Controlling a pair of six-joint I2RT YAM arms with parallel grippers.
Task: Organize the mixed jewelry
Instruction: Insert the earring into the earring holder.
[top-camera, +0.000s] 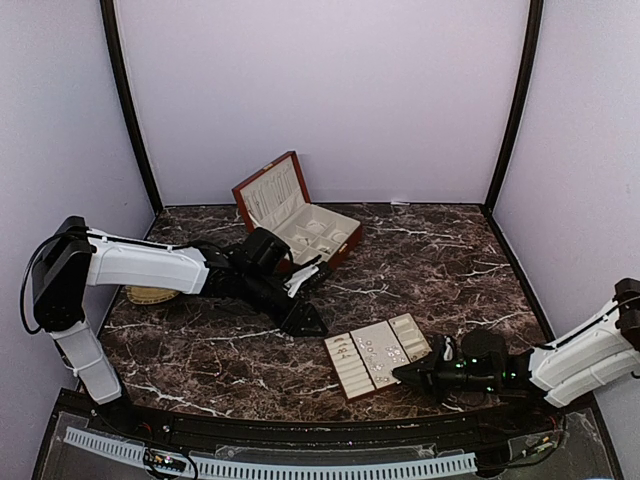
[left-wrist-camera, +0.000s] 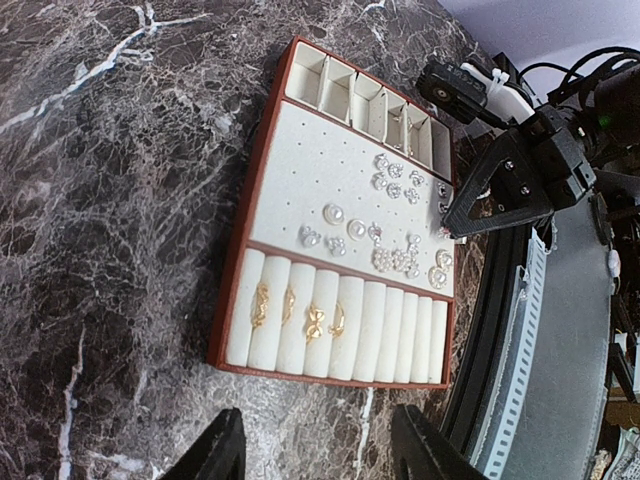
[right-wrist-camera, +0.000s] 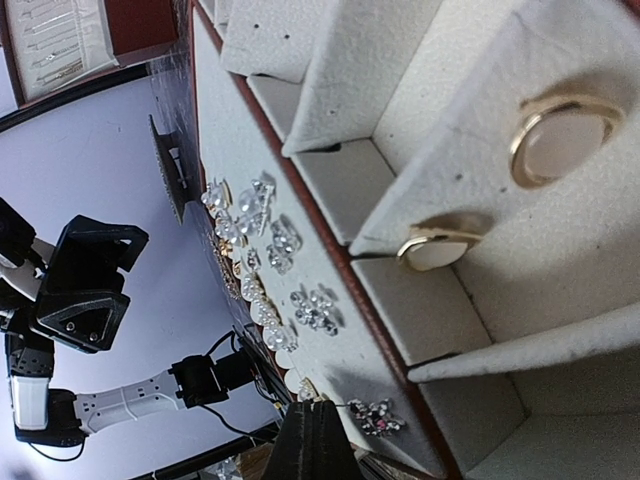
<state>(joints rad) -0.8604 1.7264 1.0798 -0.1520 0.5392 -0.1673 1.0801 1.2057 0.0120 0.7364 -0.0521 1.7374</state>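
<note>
The mixed jewelry lies on the cream slotted tray (top-camera: 345, 372). Silvery crystal and pearl studs (left-wrist-camera: 395, 185) sit on its perforated middle panel, and gold rings (left-wrist-camera: 300, 315) sit in the roll slots. In the right wrist view, two gold rings with pale stones (right-wrist-camera: 560, 135) lie in end compartments. My right gripper (right-wrist-camera: 318, 412) is at the tray's near-right edge, shut on the thin post of a crystal cluster earring (right-wrist-camera: 375, 418) resting on the panel. It also shows from above (top-camera: 398, 372). My left gripper (left-wrist-camera: 318, 415) is open and empty, hovering left of the tray (top-camera: 305, 320).
The red-brown wooden box (top-camera: 295, 210) stands open at the back centre, its lid up. A tan woven disc (top-camera: 150, 293) lies at the left under my left arm. The table's raised black front rim (left-wrist-camera: 520, 330) runs close beside the tray.
</note>
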